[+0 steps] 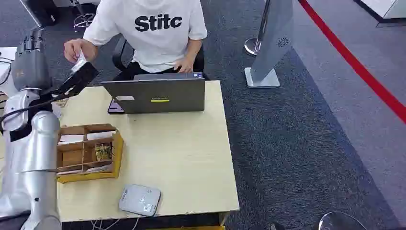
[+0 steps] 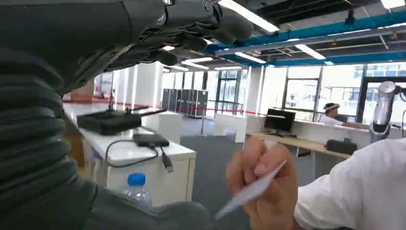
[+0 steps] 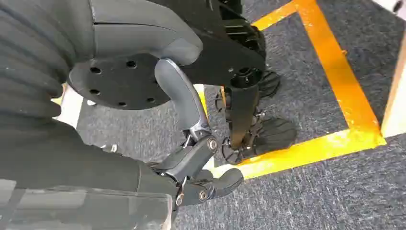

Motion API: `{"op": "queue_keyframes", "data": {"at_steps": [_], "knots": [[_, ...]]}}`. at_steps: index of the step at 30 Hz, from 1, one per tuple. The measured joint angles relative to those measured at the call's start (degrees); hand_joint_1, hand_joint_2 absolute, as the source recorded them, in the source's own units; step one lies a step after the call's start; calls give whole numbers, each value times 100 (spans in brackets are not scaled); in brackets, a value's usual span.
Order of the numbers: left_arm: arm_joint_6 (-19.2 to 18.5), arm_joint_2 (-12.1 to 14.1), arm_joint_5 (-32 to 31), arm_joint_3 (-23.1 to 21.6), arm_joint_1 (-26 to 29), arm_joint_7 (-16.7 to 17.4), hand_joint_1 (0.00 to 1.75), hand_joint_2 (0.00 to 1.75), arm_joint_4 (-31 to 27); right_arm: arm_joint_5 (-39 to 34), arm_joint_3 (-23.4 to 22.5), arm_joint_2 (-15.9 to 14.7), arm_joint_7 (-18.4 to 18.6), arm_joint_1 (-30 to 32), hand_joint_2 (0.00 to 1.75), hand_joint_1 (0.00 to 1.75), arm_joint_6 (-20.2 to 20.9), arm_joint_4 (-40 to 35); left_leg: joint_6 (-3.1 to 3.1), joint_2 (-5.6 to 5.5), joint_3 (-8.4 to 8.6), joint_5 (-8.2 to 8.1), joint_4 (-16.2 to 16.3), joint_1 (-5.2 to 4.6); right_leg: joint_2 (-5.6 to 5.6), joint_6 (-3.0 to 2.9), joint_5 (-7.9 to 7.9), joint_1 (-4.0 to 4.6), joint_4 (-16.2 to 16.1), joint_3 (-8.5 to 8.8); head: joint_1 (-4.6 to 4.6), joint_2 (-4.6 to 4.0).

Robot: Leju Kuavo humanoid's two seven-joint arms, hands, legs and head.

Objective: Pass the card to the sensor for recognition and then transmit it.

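The card [image 2: 253, 188] is sitting pinched in a person's hand [image 2: 261, 191], just beside the left hand [image 1: 29, 60], which is reaching up past the far left corner of the counter [image 1: 182, 158]; in the left wrist view its dark fingers [image 2: 210, 28] are lying spread above the card and gripping nothing. In the head view the card [image 1: 81, 56] is showing at the person's hand [image 1: 75, 49], apart from the robot's fingers. The right hand [image 3: 201, 177] is hanging over grey carpet with fingers loosely curled, holding nothing. On the counter, a laptop [image 1: 155, 95] is standing at the far edge, a cardboard box [image 1: 88, 152] near the left edge, and a grey sensor [image 1: 140, 200] by the near edge, with bare wood lying open between them.
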Motion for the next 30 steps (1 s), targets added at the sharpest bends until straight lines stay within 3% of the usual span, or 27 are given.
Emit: {"op": "queue_keyframes", "data": {"at_steps": [5,13,14,15,30], "knots": [[-61,24,-556,-643,-1053,322,0,175,1504,105,92,0,85,-59,175,0,0,11,2,-1,-12,5,1,-1,-1,2,6,-1,2,-11,-2,0],[-205,-88,-721,-1081,-1688,401,0,175,2423,168,171,0,157,-94,175,0,-7,24,2,-1,-15,4,1,-1,-1,2,6,-1,1,-14,-2,0],[-214,-111,-723,-1099,-1718,414,155,175,2468,184,175,0,173,-93,175,0,-11,24,2,-1,-14,5,1,-1,-1,2,6,-1,1,-14,0,0],[-223,-129,-721,-1101,-1744,414,175,175,2501,199,177,0,177,-91,175,0,-15,26,2,-2,-15,5,1,-1,-1,2,6,-1,2,-13,-2,0],[-251,-201,-683,-1191,-1873,394,175,175,2766,203,214,0,219,-78,175,0,-33,50,2,-1,-15,6,0,-1,0,1,6,-1,4,-14,-2,0]]}}
